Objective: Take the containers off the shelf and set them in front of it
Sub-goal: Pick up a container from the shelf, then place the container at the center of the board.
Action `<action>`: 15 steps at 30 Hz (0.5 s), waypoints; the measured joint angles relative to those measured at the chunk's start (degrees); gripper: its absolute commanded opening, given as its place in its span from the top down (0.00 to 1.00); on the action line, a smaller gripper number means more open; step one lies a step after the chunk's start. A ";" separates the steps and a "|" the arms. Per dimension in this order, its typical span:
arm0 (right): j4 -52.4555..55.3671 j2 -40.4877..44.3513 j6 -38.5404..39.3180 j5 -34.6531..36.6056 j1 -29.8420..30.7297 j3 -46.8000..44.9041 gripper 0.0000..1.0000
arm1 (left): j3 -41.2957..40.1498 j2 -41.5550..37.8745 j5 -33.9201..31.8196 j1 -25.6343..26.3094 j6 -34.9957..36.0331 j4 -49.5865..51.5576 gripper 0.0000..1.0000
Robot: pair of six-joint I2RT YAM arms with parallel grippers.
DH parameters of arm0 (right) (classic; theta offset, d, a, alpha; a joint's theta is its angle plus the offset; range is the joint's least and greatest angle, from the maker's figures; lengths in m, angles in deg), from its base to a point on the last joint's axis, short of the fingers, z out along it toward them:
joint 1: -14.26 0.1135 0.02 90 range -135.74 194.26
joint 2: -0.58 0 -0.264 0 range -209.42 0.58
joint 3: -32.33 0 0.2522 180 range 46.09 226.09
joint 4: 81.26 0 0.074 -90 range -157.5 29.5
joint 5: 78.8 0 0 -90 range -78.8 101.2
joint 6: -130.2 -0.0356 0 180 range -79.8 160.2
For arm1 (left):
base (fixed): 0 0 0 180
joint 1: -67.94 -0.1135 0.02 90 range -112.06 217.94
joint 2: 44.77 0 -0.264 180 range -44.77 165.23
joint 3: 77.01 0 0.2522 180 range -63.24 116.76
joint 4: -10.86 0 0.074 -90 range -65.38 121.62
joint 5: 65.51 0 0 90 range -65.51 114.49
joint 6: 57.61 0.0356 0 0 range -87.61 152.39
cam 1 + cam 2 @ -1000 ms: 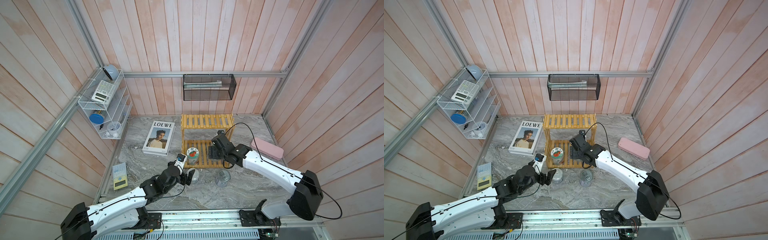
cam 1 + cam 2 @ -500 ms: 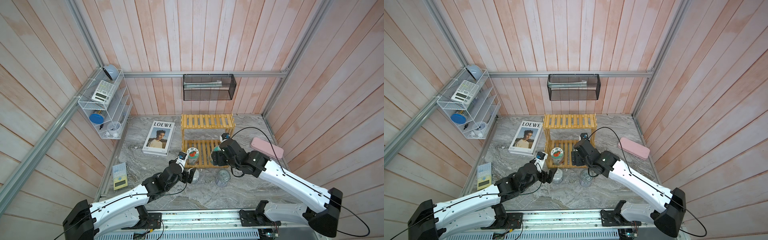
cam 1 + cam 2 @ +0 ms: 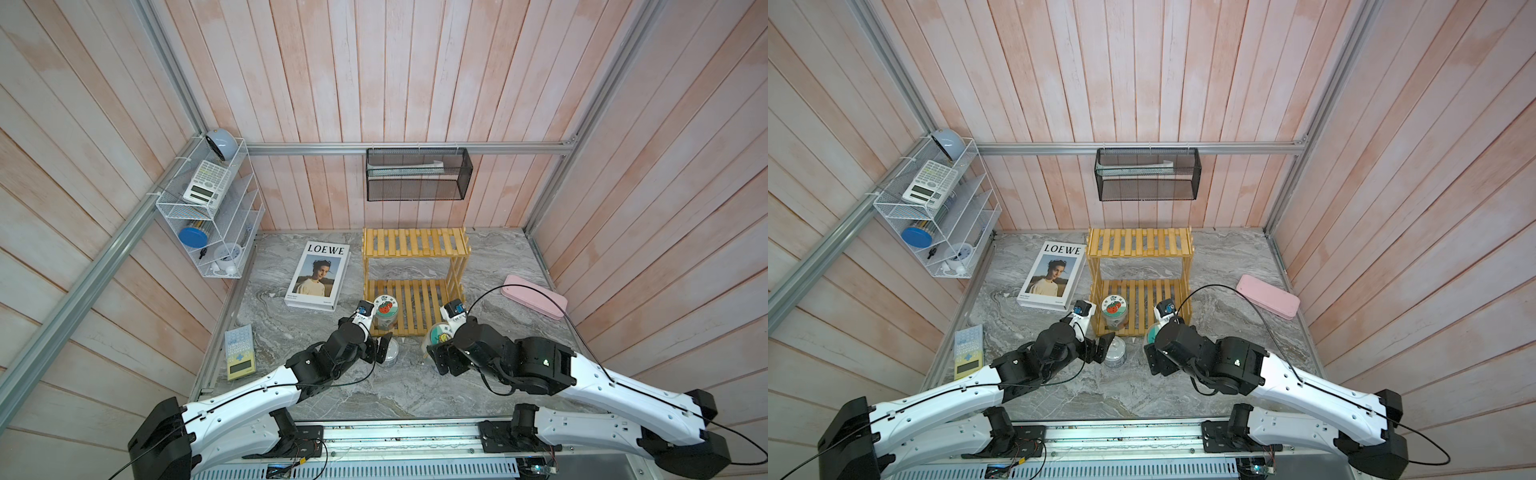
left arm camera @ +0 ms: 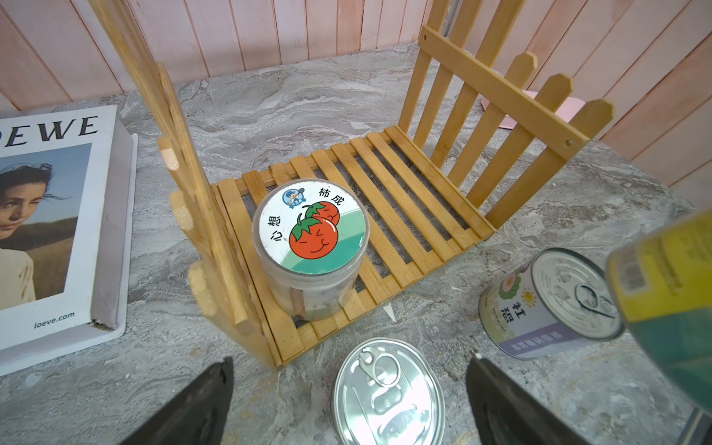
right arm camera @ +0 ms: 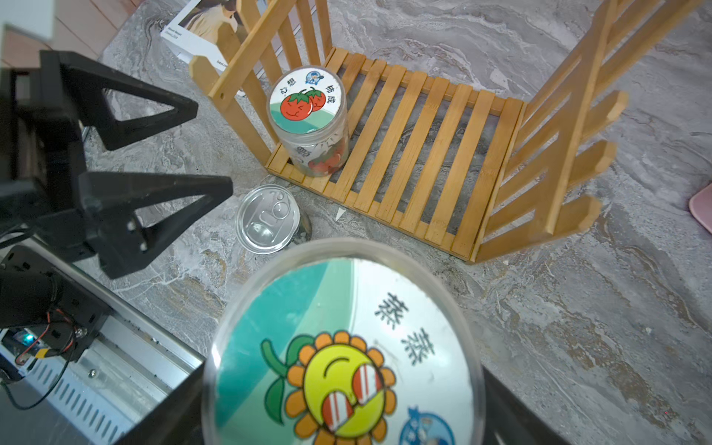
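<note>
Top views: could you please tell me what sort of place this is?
Probably a robot test booth dressed as a home corner: pale pink plank walls on an aluminium frame, white robot arms on a front rail, and a yellow slatted wooden shelf on a grey marble-look tabletop.

Place: you're looking at a robot test cell dressed as a home corner, not a lived-in room.
Walls: pink plank panels [image 3: 415, 75] on a bare aluminium frame [image 3: 395, 148].
Floor: a marble-look tabletop [image 3: 1142, 390], with a metal rail [image 3: 395, 434] along your near edge.
Machines: two arms [image 3: 249, 395] mounted there, with bare electronics [image 5: 29, 341] showing.
Props: magazine [image 3: 318, 276], shelf [image 3: 415, 243], rack [image 3: 208, 216] far left, basket [image 3: 417, 174] on the far wall.
</note>
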 measured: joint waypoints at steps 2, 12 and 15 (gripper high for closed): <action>0.68 0.61 -1.07 1.38 3.02 -0.76 0.57 | 0.00 0.00 0.00 0.00 -0.04 0.09 0.00; 1.44 -0.22 -6.62 7.08 13.05 -7.37 0.56 | 0.00 -0.04 -0.02 0.00 -0.48 0.35 0.00; 1.40 -0.24 -8.00 7.54 13.51 -10.40 0.56 | 0.00 -0.07 0.00 0.00 -0.46 0.76 0.00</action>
